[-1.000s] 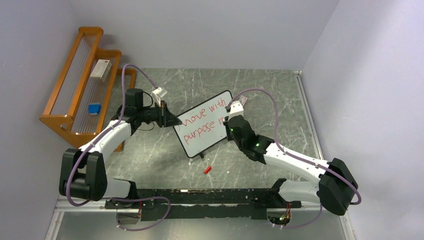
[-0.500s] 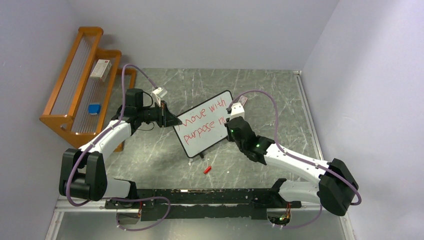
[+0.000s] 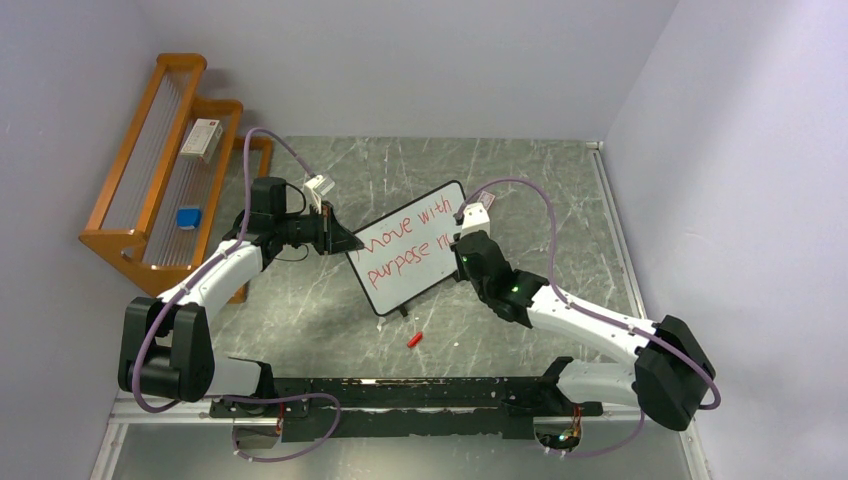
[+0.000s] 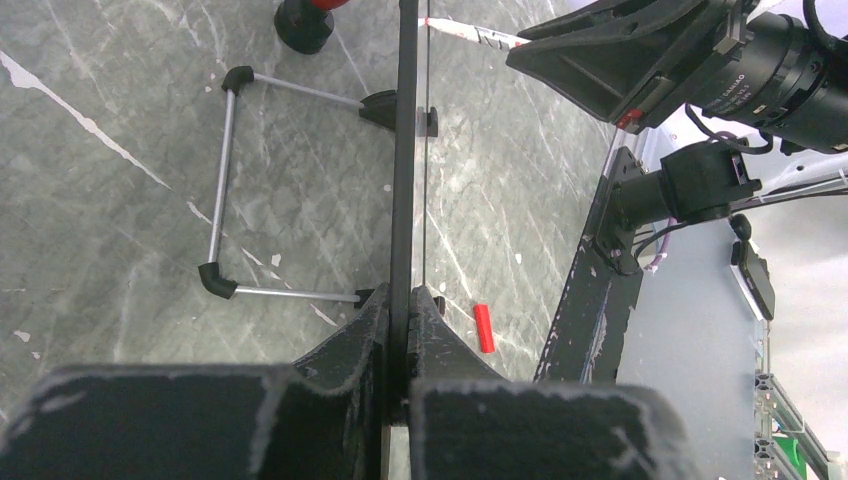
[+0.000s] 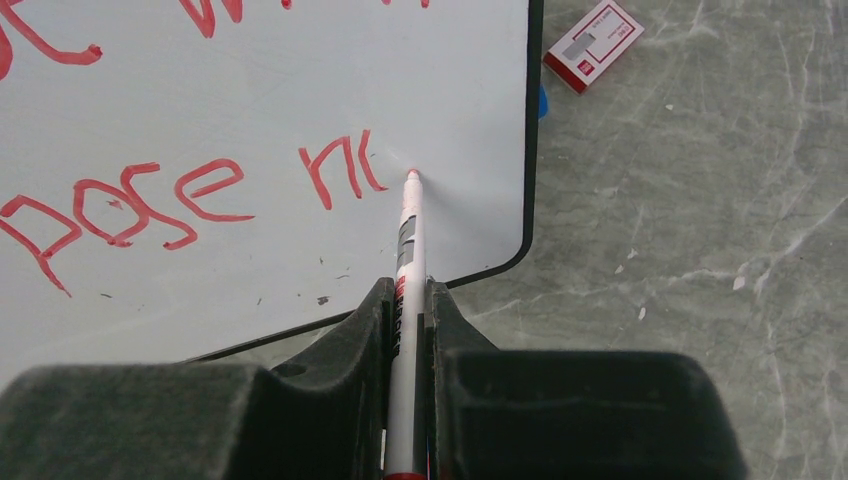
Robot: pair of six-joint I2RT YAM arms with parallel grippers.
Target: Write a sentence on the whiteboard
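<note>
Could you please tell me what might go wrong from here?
The tip of the red-inked white marker sits close to the right edge of the black-framed white whiteboard, so further letters may run out of room. The left fingers pinch only its thin edge; pen pressure might tilt it.

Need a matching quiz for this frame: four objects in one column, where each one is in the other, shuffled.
Objects:
1. whiteboard
2. marker
3. small red piece
4. white box

Places:
A. on the wooden rack
B. pinched in the right hand, tip at the whiteboard
C. lying loose on the table
D. edge clamped in the left hand

Pairs: 1-D, 2-B, 3-C, 4-A
</note>
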